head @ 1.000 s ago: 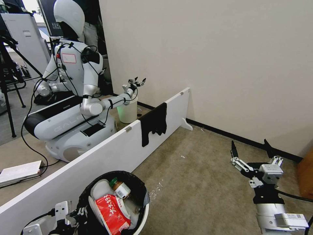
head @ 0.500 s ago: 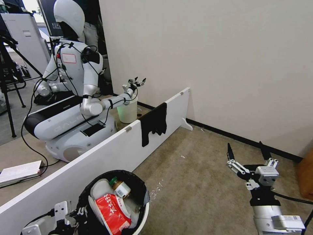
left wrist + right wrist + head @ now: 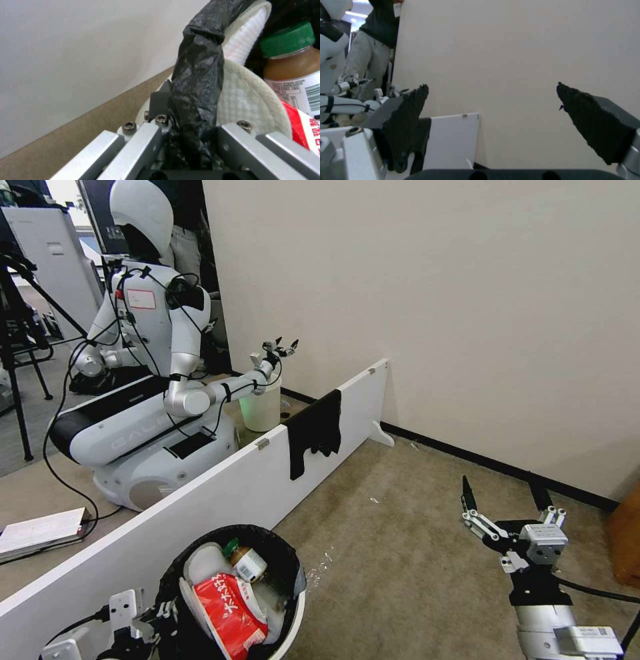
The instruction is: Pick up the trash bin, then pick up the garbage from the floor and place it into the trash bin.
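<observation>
The trash bin (image 3: 297,612), white with a black bag over its rim, hangs at the lower left of the head view. My left gripper (image 3: 148,621) is shut on its near rim; in the left wrist view the left gripper (image 3: 188,117) pinches the bagged rim (image 3: 200,65). Inside lie a red snack packet (image 3: 230,613), a green-capped bottle (image 3: 245,563) and white slippers (image 3: 202,565). The bottle (image 3: 293,65) and a slipper (image 3: 250,100) show close up. My right gripper (image 3: 503,492) is open and empty above the carpet, and the right gripper (image 3: 492,86) faces the wall.
A low white board (image 3: 220,493) with a black cloth (image 3: 315,432) fences the left side. Behind it sit another robot (image 3: 147,380) and a pale bucket (image 3: 261,408). Tiny white scraps (image 3: 325,563) dot the carpet. A beige wall closes the back; a brown object (image 3: 627,540) stands at the right edge.
My right gripper has drifted a little left and lower in the head view, still open. The bin and left gripper have barely shifted.
</observation>
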{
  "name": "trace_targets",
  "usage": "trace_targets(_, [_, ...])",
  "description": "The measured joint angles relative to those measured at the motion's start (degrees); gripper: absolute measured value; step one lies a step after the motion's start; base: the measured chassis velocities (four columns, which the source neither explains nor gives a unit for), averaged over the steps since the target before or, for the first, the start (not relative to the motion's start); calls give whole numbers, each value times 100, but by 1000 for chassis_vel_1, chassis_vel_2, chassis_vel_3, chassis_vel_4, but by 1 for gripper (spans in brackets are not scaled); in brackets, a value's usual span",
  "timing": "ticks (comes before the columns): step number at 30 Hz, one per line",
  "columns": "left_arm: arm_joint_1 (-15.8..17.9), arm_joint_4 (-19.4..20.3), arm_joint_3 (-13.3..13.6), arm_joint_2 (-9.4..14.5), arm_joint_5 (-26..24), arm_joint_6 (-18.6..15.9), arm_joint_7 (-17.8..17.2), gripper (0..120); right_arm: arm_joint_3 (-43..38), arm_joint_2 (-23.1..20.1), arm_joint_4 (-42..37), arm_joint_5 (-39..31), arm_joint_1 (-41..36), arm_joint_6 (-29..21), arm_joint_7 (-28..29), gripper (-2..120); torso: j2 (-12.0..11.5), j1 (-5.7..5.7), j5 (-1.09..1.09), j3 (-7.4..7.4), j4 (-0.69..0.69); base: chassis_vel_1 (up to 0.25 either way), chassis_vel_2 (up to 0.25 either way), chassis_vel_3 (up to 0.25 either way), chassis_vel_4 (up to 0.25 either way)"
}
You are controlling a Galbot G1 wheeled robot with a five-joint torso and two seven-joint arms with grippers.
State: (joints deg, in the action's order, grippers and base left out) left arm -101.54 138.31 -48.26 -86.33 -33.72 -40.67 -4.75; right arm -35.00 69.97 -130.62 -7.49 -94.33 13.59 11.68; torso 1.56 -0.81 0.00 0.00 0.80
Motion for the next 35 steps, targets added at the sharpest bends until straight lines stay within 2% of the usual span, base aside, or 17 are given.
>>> trace_targets(35, [-74,104,0,-68,-1,-20,0,1,21,152,9,73,-60,68,-21,97,-1,0,0,0,0,0,0,0,0])
